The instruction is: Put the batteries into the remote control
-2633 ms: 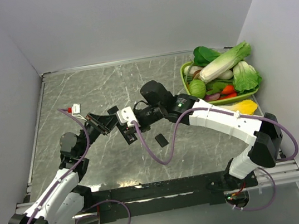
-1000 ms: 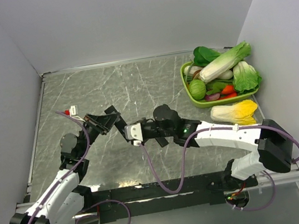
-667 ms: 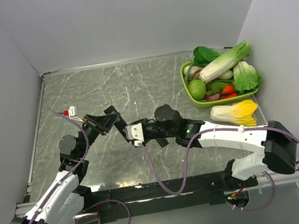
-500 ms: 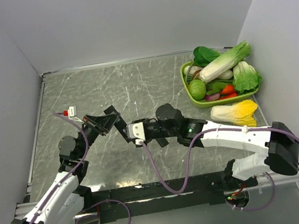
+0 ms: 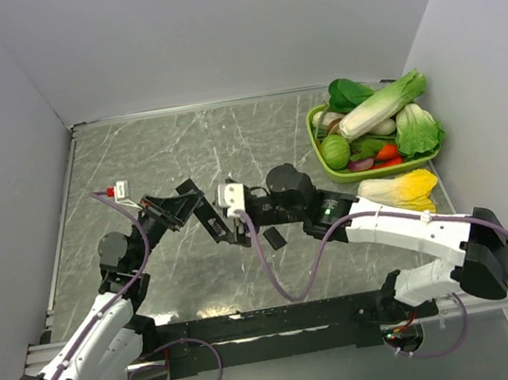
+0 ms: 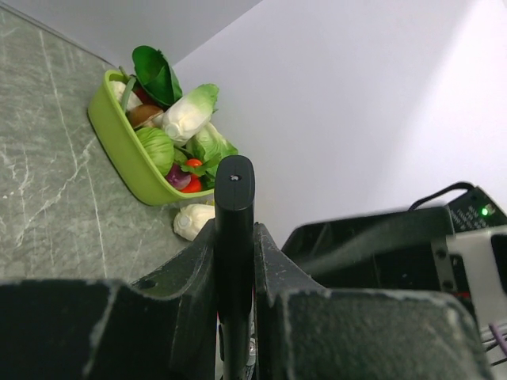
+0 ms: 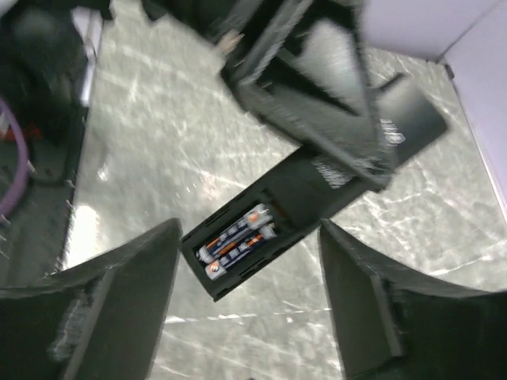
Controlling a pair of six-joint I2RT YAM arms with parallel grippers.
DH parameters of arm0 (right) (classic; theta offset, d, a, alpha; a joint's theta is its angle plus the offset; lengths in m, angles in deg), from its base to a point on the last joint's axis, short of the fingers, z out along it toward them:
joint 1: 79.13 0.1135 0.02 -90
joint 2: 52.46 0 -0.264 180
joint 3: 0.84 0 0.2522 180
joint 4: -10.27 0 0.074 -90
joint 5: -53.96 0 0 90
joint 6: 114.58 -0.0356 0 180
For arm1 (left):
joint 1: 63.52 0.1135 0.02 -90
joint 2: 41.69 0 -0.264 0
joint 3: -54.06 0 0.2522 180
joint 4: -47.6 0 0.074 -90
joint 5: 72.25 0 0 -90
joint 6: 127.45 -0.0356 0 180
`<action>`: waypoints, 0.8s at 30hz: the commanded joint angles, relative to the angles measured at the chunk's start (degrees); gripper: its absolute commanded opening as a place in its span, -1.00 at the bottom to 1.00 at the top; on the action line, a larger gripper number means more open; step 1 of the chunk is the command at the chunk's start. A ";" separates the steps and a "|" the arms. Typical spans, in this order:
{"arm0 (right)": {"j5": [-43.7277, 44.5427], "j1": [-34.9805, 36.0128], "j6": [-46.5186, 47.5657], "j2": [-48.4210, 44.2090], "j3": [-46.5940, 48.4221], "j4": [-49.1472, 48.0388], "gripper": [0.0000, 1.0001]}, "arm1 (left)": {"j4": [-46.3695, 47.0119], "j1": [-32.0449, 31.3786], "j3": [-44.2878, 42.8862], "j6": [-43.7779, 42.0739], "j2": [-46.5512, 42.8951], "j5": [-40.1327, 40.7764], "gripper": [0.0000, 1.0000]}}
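While the left gripper (image 5: 178,207) clamps the remote (image 6: 234,229) edge-on above mid-table, the right gripper (image 7: 247,265) hangs spread wide, facing its open bay, where both batteries (image 7: 236,232) lie. The cover (image 5: 274,238) lies just at its 4 o'clock. A basket (image 5: 316,142) crowds 2 o'clock. Grey marbled table (image 5: 135,160) meets white walls at 9, 12 and 3.

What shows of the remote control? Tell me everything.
The remote control is a slim black plastic bar, held at a slant above the table by the left gripper, which is shut on it. Its back compartment is open, and two batteries lie side by side inside, near one end.
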 commanded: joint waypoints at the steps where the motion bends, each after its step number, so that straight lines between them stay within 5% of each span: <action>1: 0.65 -2.27 -16.25 -3.33 5.32 1.59 0.72 | 5.08 -0.24 -2.34 -0.45 -0.94 -1.01 -0.97; 5: 2.15 -5.52 -28.75 -2.55 7.25 5.18 0.89 | 6.83 -0.24 -2.07 -0.36 -0.77 -1.28 -0.97; 13: -7.15 -10.01 -48.27 2.90 9.89 7.06 0.89 | 9.73 -0.24 -2.51 0.17 0.29 -0.84 -0.97; 24: -13.67 -10.62 -54.45 8.97 12.44 4.06 0.79 | 10.44 -0.33 -3.57 0.43 0.37 -1.01 -0.97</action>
